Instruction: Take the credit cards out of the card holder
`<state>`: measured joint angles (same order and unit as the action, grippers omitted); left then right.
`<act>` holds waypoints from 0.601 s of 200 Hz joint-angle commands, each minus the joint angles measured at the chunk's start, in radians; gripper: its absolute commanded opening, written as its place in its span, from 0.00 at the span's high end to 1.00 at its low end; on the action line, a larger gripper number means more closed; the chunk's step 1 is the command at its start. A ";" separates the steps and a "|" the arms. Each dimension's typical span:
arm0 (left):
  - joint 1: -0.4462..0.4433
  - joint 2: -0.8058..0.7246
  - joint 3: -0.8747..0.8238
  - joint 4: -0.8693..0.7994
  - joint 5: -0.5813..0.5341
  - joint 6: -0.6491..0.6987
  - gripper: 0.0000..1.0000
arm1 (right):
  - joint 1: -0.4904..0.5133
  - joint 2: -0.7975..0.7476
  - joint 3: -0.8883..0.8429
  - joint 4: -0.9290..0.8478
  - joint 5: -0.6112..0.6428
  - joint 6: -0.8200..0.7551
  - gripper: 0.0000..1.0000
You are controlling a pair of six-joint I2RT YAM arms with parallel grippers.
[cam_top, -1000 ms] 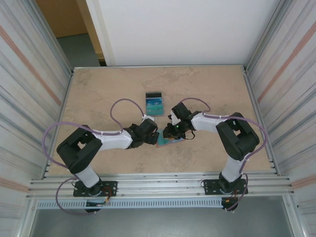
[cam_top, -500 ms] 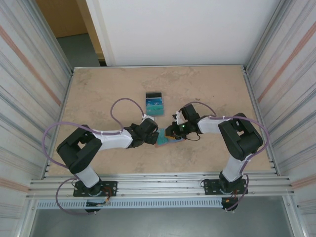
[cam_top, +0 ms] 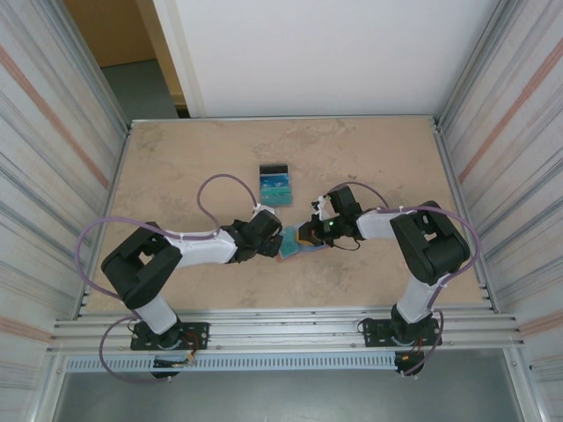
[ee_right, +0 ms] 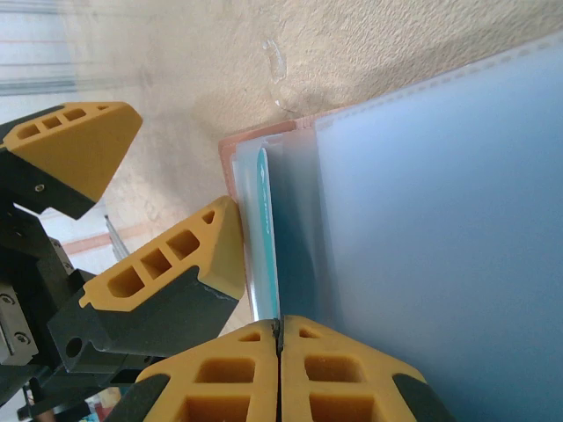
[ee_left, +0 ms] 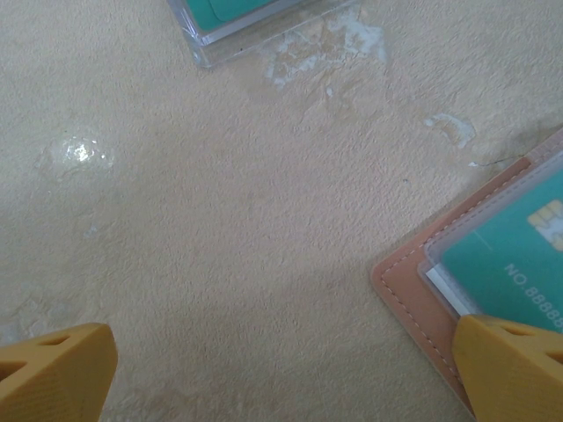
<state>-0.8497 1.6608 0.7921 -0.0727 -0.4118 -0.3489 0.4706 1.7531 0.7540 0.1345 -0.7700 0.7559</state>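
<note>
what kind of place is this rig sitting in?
Probably a lab robot cell: a tabletop boxed in by aluminium-framed panel walls, with the left arm and right arm bolted to a rail at its near edge.

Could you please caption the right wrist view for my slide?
Right fingers pinch the edge of a teal card at the open wallet.
</note>
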 commanded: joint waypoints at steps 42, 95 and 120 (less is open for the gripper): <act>0.010 0.024 0.013 -0.052 -0.015 -0.001 0.01 | -0.047 -0.013 -0.025 0.007 -0.020 -0.008 0.94; 0.017 0.019 0.009 -0.045 -0.013 0.002 0.01 | -0.068 -0.023 -0.025 -0.036 -0.009 -0.044 0.94; 0.034 0.026 0.013 -0.035 -0.012 0.014 0.01 | -0.068 -0.032 -0.026 -0.044 -0.004 -0.049 0.95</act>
<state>-0.8425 1.6627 0.7967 -0.0780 -0.4084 -0.3477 0.4099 1.7519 0.7345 0.1226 -0.7822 0.7437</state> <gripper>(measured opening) 0.987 0.056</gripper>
